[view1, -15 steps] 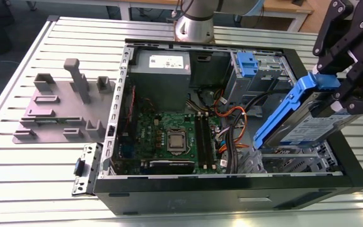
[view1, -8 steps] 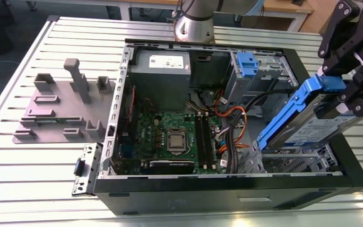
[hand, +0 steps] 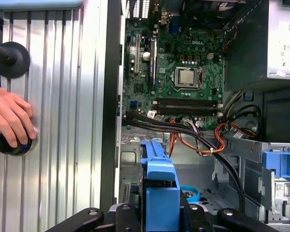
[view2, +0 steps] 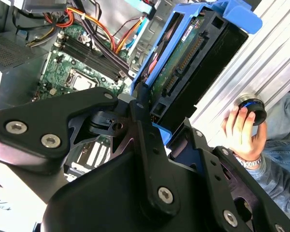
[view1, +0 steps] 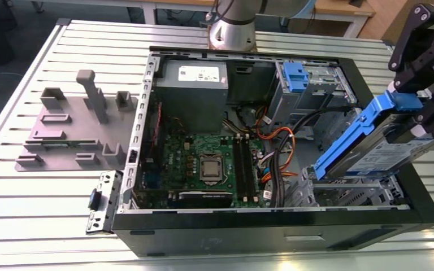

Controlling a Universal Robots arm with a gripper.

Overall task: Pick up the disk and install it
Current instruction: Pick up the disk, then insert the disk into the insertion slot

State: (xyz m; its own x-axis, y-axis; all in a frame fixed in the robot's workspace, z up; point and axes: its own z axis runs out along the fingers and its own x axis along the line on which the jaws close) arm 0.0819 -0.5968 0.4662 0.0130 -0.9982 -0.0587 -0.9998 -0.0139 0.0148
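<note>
The disk (view1: pixel 379 148) hangs in the air, tilted steeply, at about three o'clock in the exterior view, over the open computer case's (view1: pixel 277 223) drive-bay corner. Its silver body sits in a blue bracket, white-and-blue label facing outward. In the second wrist view its dark connector edge (view2: pixel 183 67) shows.

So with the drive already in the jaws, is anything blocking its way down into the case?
Nothing visible blocks it. The gripper holds the silver hard drive in its blue plastic bracket tilted above the open black computer case, near the metal drive cage. Orange and black cables lie beside that cage, not over it.
</note>
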